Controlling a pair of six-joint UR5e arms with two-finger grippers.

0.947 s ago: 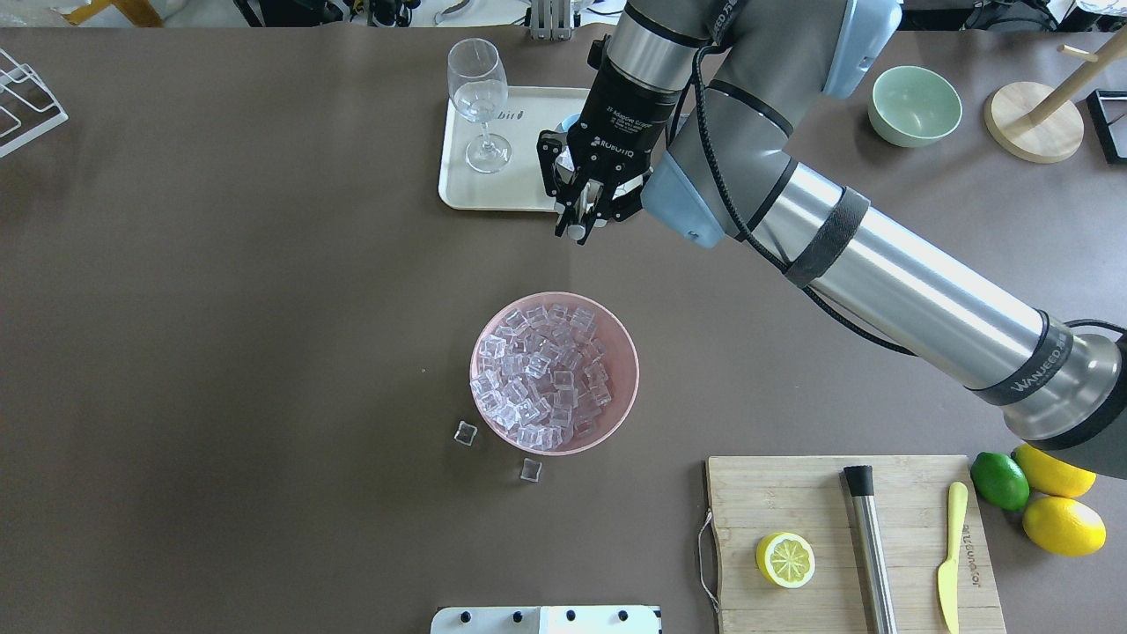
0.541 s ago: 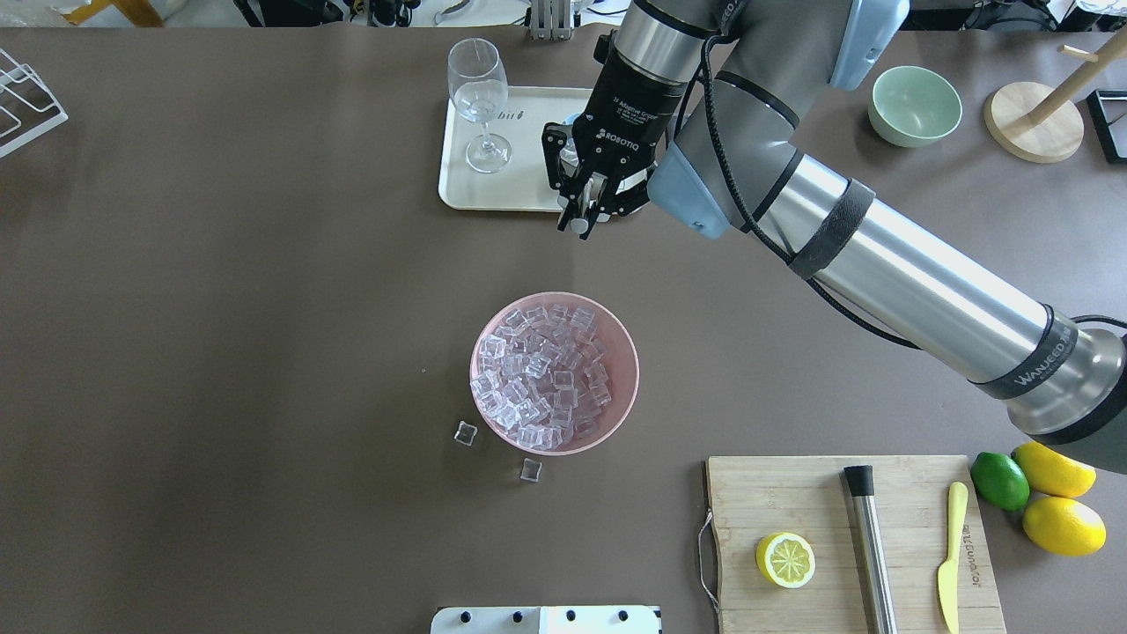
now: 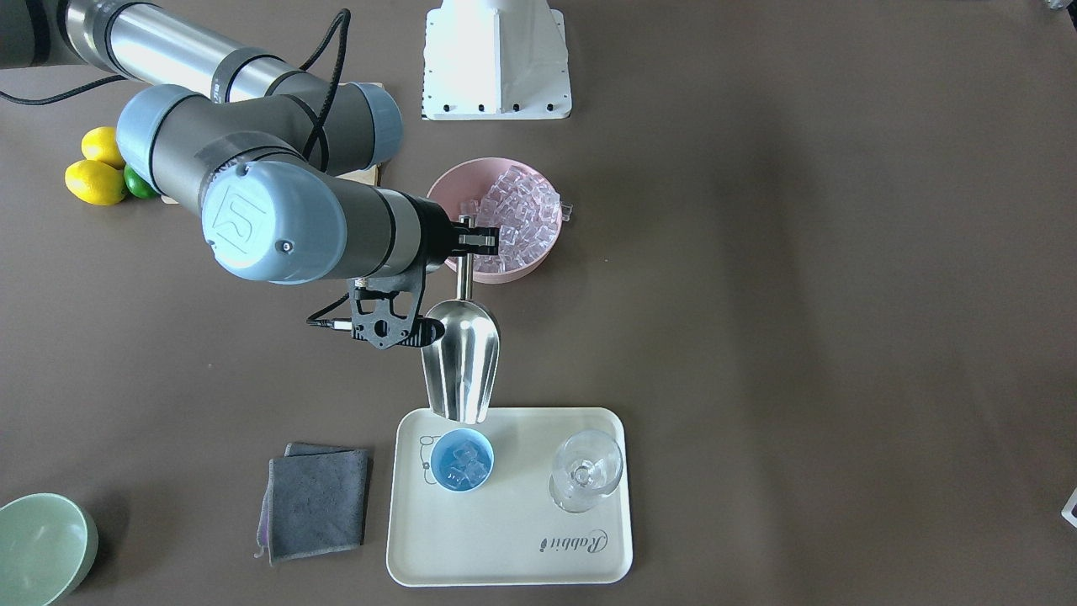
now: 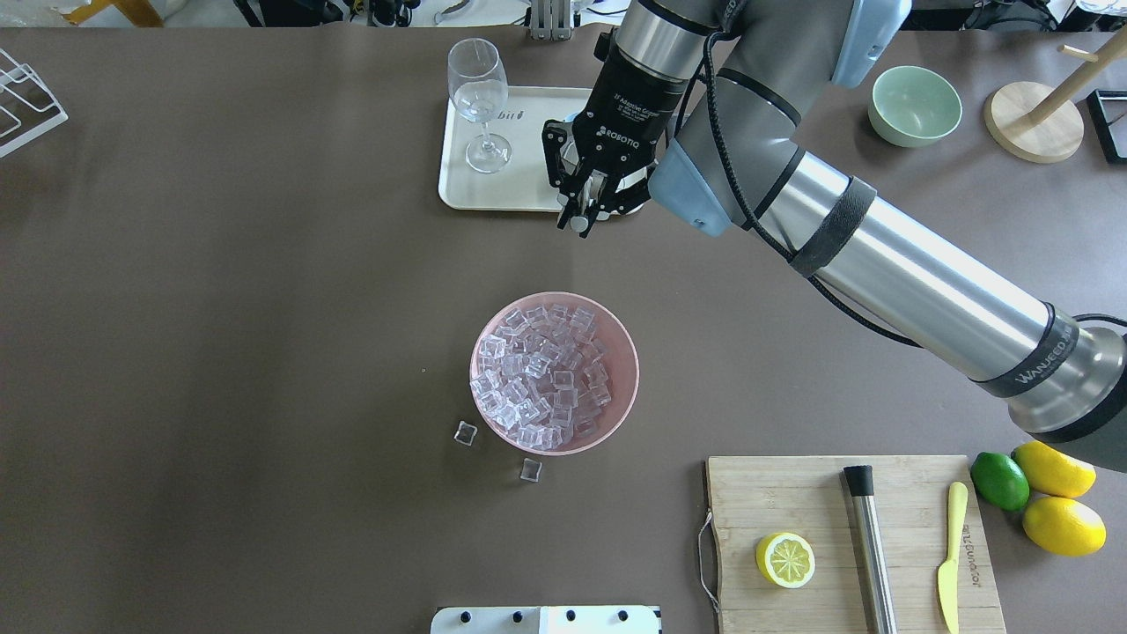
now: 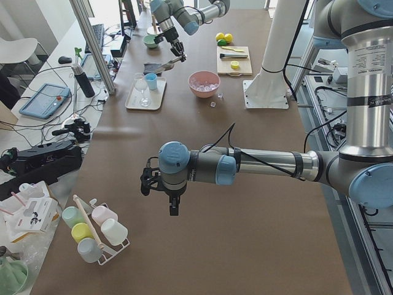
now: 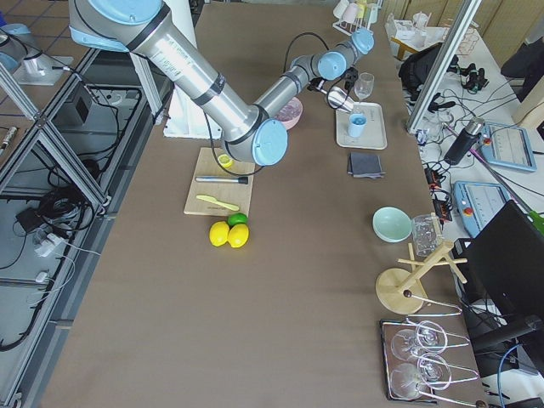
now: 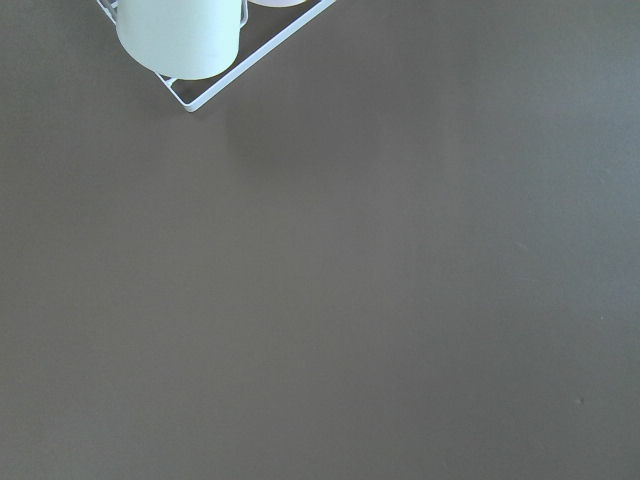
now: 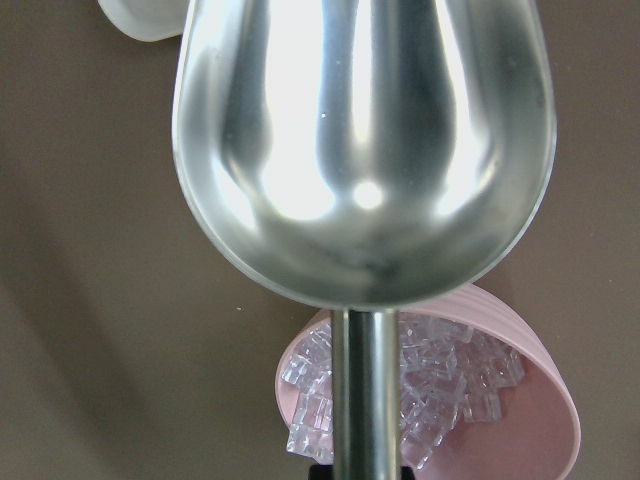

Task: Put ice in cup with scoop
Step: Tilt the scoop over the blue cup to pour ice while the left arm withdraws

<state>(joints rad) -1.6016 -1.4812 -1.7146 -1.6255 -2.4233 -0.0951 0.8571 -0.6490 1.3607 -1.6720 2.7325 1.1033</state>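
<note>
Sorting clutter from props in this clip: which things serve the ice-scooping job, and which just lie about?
In use: scoop, cup, ice, pink bowl, tray, right gripper.
Lying about: glass, cloth, green bowl, lemons, lime, board, knife.

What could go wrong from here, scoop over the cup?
1. The scoop mouth looks about as wide as the cup below it, and two stray cubes already lie by the pink bowl: more could miss and land on the tray.
2. Its lip hangs over the cup rim; a low pull-back by the right gripper might tip the cup.
3. The stemmed glass stands beside the cup; a sideways swing could topple it.
</note>
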